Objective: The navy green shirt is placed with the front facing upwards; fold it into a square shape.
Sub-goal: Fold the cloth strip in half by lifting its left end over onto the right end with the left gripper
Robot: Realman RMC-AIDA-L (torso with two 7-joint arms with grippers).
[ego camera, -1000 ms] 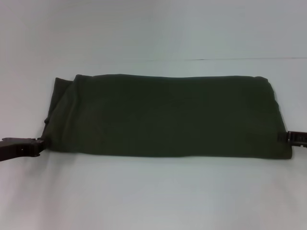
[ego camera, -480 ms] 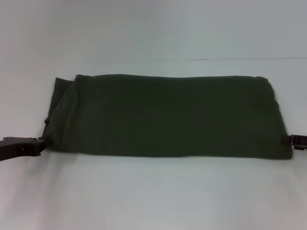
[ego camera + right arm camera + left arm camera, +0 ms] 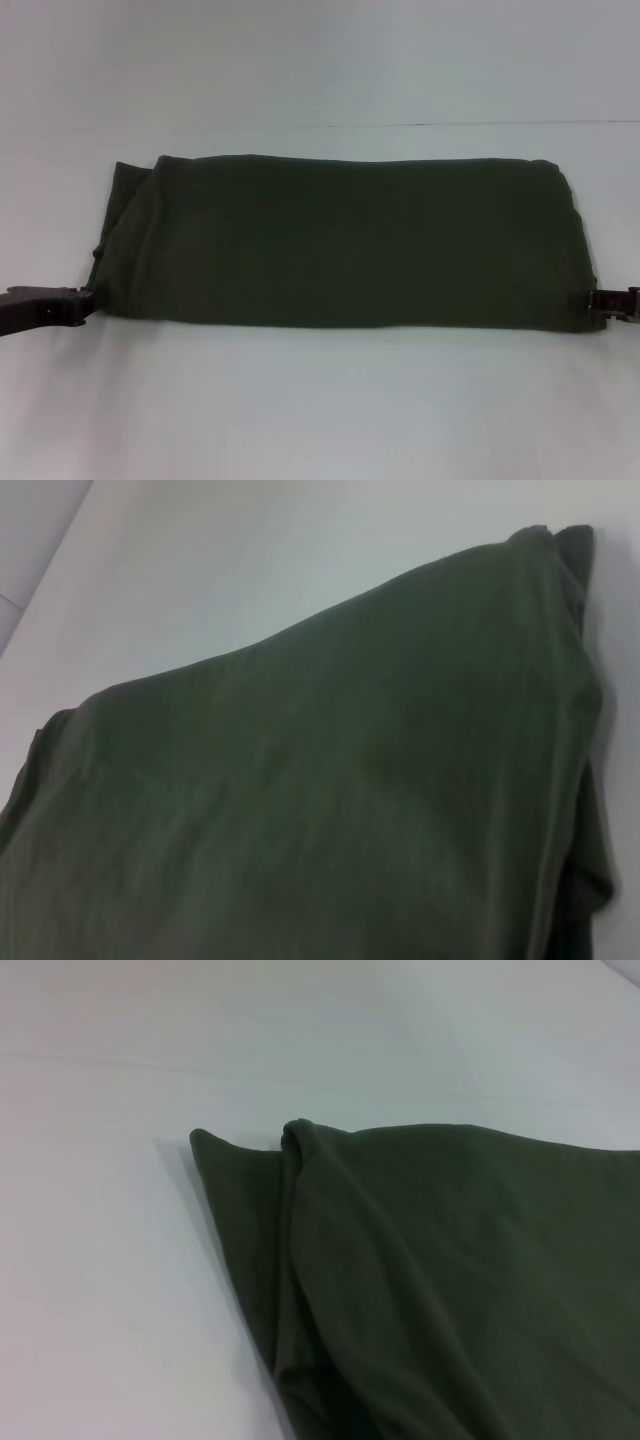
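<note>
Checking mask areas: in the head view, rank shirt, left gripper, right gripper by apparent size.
1. navy green shirt, by far the largest.
2. left gripper, at the shirt's near left corner.
3. right gripper, at the near right corner; cut off by the frame edge, so true size is unsure.

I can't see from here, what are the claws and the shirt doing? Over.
Left claw at the navy green shirt's near left corner, right claw at its near right corner. Shirt folded into a long band, plain side up. Nothing in the way.

Folded navy green shirt (image 3: 340, 240) on white table (image 3: 320, 400), left end effector (image 3: 84, 302) and right end effector (image 3: 598, 300) at near corners.
</note>
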